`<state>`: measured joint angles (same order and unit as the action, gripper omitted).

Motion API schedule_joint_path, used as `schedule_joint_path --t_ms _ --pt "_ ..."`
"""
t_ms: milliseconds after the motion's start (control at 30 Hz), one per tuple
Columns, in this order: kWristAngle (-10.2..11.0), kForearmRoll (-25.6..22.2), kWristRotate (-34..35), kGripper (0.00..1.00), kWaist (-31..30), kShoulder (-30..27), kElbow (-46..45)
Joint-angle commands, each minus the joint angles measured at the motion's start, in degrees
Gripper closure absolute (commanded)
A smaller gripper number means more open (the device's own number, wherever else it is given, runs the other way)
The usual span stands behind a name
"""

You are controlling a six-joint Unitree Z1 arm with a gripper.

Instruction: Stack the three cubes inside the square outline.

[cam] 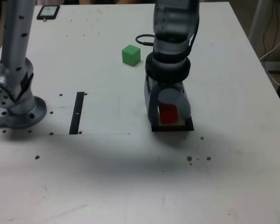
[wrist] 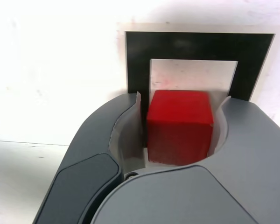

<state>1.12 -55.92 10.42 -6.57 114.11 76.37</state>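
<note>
A red cube [cam: 168, 113] sits inside the square outline [cam: 190, 127], on its pale centre. My gripper [cam: 169, 117] points straight down around it. In the wrist view the red cube [wrist: 178, 126] lies between the two grey fingers [wrist: 130, 121], with a thin gap on each side, so the jaws stand slightly open and do not press on it. The black border of the square outline [wrist: 196, 45] shows beyond the cube. A green cube [cam: 131, 55] rests alone on the white table, farther back and to the exterior view's left of the arm.
A thin black strip [cam: 77, 112] lies on the table to the exterior view's left. The arm's base [cam: 18, 112] stands at the left edge. A phone [cam: 47, 11] lies at the far left corner, and a black cable [cam: 142, 39] loops behind the arm.
</note>
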Motion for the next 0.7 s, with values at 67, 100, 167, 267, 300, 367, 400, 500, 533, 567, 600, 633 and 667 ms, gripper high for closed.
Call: schedule_joint_path --t_ms 67,100,167,267,300,367,400,500,533,567,600,633,667 --pt "0.6 -0.3 0.0 0.01 -0.1 -1.5 -0.6" --pt "0.7 -0.3 0.0 0.01 -0.1 -1.7 -0.7" --pt "1.0 -0.3 0.0 0.01 -0.1 -2.1 -0.8" --pt "1.4 -0.8 0.0 0.01 -0.1 -3.0 -0.9" --pt "1.5 -1.1 0.0 0.01 -0.1 -3.5 -1.0" --pt "1.7 -2.3 0.0 0.01 -0.1 -4.7 -0.9" --pt "2.0 -3.1 0.0 0.01 0.0 -5.3 -0.7" --pt "3.8 -7.7 -1.8 0.01 0.8 -7.1 1.3" --pt "4.5 -9.3 -3.0 0.01 1.2 -7.4 2.2" --pt "5.3 -10.9 -4.7 0.01 1.7 -7.7 3.1" --pt "6.0 -12.4 -6.7 0.01 2.2 -7.9 4.0" --pt "6.7 -13.7 -8.7 0.01 2.7 -8.1 4.8" --pt "7.3 -14.7 -10.7 0.01 3.2 -8.3 5.4"
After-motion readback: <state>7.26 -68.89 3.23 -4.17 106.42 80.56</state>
